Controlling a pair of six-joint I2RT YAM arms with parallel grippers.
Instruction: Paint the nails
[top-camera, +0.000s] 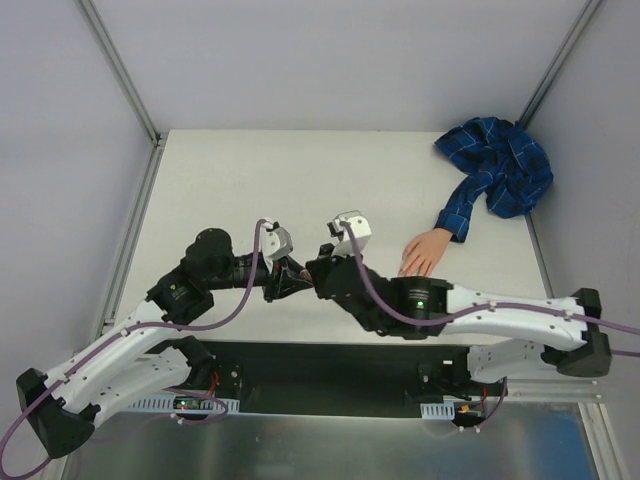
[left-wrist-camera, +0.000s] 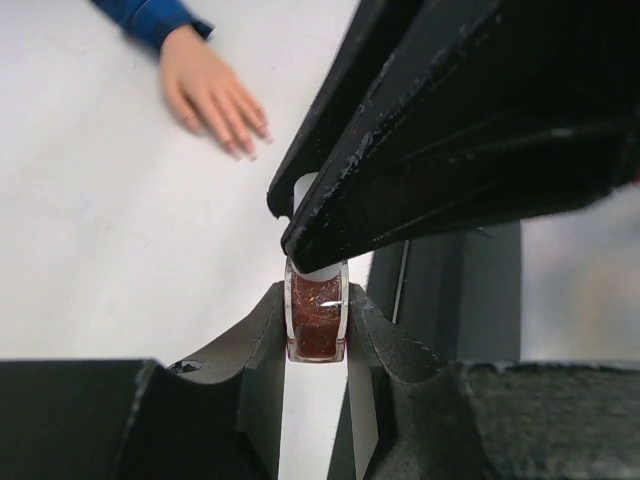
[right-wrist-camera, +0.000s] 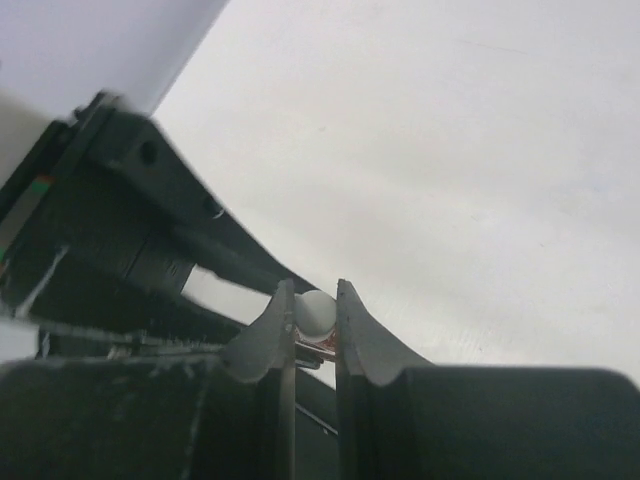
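**Both claws on the polish bottle, fake hand lying off to the right**

The left claw (left-wrist-camera: 317, 300) is closed narrowly around a small clear bottle of red-brown polish (left-wrist-camera: 316, 328), gripping it by its sides. The right claw (right-wrist-camera: 315, 300) meets it tip to tip over the near middle of the white bench (top-camera: 250, 180), with its black fingers pinched onto the rounded white cap (right-wrist-camera: 318, 312) of that bottle. The bottle's face is blurred in the left wrist view, so no label or lettering can be read.

The flesh-coloured fake hand (top-camera: 424, 254) lies palm down on the bench, well apart from both claws and to their right, its fingers pointing toward the near edge. Its nails (left-wrist-camera: 243, 142) sit at those fingertips, a pale pink. A blue plaid fabric sleeve (top-camera: 497, 170) runs from the wrist and lies bunched in the far right corner
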